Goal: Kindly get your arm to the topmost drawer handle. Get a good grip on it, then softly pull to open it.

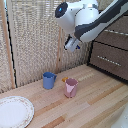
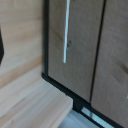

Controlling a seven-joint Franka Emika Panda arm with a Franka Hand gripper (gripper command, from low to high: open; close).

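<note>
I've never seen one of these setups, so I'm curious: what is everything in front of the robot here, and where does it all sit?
Cup: one, blue, on the wooden table, mid-left in the exterior view.
Cup: one, pink, just right of the blue one.
Small object: one, orange, between the cups, too small to identify.
Plate: one, white, lower left.
Drawers: dark brown, stacked at right.
Drawer handle: slim, silvery.
Screen: woven, beige, behind.
Arm: one, white, above.
Gripper: blue-tipped, raised.

A home-like staged setting: wooden table (image 1: 75, 107) with cups (image 1: 48, 80), plate (image 1: 14, 111), reed screen (image 1: 35, 35), dark drawers (image 1: 110, 57).
</note>
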